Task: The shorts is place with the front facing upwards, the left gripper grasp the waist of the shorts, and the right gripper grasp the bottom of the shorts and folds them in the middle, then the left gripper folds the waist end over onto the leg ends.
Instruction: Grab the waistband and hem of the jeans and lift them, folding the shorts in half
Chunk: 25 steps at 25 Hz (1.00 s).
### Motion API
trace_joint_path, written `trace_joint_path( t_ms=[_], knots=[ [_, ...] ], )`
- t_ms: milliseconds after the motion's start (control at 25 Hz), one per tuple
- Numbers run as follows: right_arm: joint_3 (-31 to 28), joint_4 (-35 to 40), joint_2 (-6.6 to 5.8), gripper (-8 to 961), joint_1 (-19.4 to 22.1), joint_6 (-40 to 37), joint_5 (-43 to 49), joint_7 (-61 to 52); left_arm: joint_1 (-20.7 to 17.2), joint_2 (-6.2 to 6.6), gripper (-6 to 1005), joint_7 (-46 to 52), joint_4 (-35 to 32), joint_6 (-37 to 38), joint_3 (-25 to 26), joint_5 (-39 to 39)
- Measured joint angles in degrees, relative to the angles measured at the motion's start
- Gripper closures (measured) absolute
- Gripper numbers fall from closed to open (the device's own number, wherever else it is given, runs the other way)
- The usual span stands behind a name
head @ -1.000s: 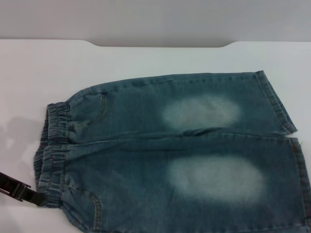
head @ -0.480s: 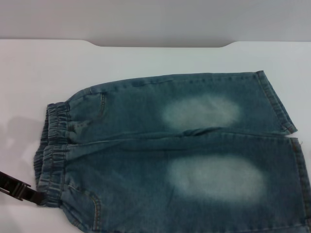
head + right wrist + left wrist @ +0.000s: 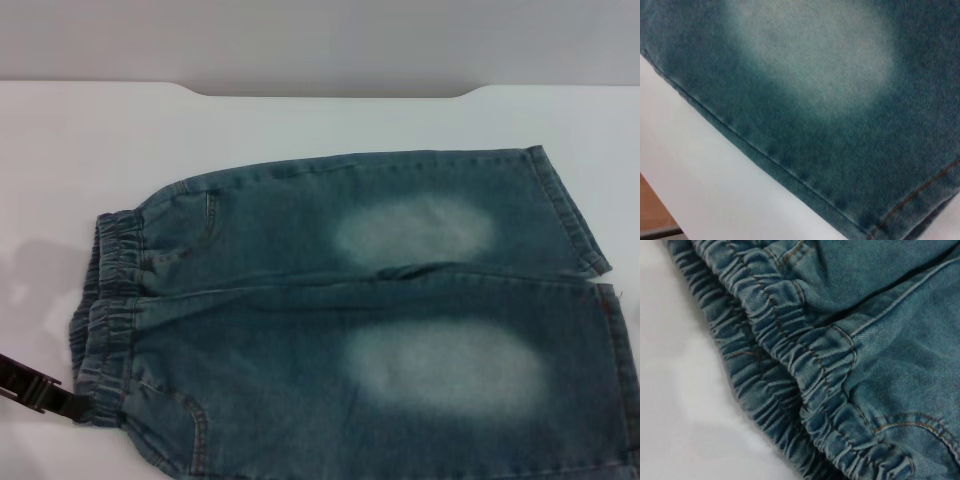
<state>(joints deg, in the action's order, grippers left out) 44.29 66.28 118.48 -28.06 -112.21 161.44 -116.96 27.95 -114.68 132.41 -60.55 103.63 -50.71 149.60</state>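
The shorts (image 3: 400, 300) lie flat on the white table (image 3: 300, 120), front up, with a pale faded patch on each thigh. The waist of the shorts (image 3: 110, 300) is the gathered elastic band at the left; the leg ends (image 3: 570, 210) lie at the right. My left gripper (image 3: 70, 405) shows as a black claw at the lower left, its tip against the near corner of the waistband. The left wrist view is filled with the puckered waistband (image 3: 810, 365). Faded denim (image 3: 815, 75) and a side seam over the table fill the right wrist view. The right gripper is out of view.
The table's far edge has a shallow cut-out (image 3: 330, 92) with a grey wall behind it. In the right wrist view a strip of white table (image 3: 715, 170) runs beside the shorts, and its edge with brown floor (image 3: 650, 210) lies close by.
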Motion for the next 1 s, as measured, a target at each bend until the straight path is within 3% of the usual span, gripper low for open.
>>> trace_joint_path(
  t_ms=[1000],
  knots=[
    [0.5,-3.4,0.26,483,-2.9,2.2,-0.4,0.0,0.1,-0.29,974,0.0,0.0,0.1,0.0,0.0]
  ],
)
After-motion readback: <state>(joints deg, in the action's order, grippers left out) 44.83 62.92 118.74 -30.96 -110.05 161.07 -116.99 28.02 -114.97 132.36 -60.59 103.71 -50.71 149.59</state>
